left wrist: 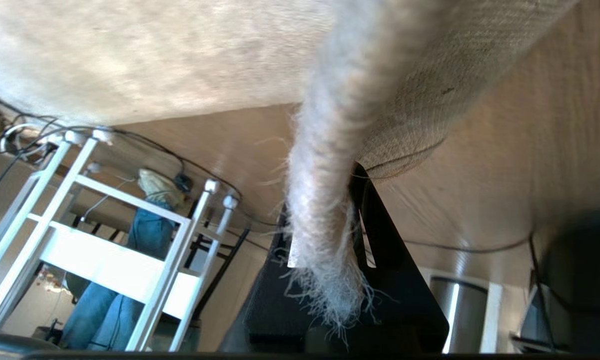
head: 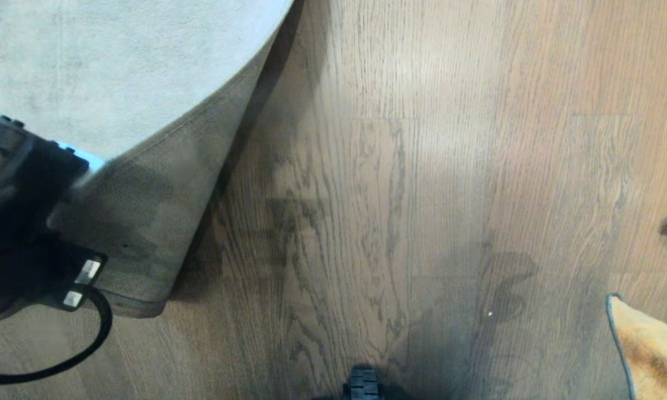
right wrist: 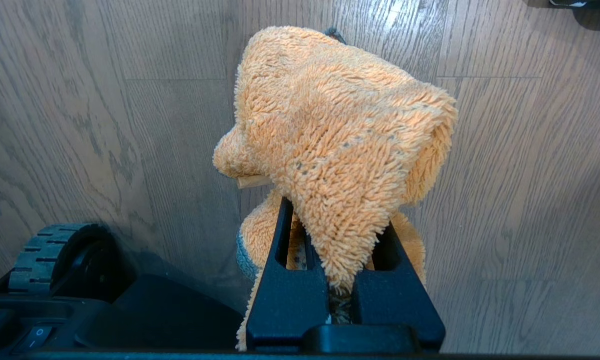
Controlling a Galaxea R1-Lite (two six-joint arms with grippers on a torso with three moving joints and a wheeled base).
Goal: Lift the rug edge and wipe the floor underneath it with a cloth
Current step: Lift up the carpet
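Rug is up, wiping not begun.

Head view: the rug edge (head: 144, 222) is folded back off the floor (head: 400, 194); the cloth (head: 652, 350) waits far to the right.
Left wrist view: the left gripper (left wrist: 324, 250) is pinched tight on the rug.
Right wrist view: the right gripper (right wrist: 342, 295) is clamped on the cloth, above bare floor.

The only marks I can read are a "O" and a "I" on the black rocker switch (right wrist: 32, 339) of my base, at the lower left of my right wrist view, with no other text or brand legible anywhere.
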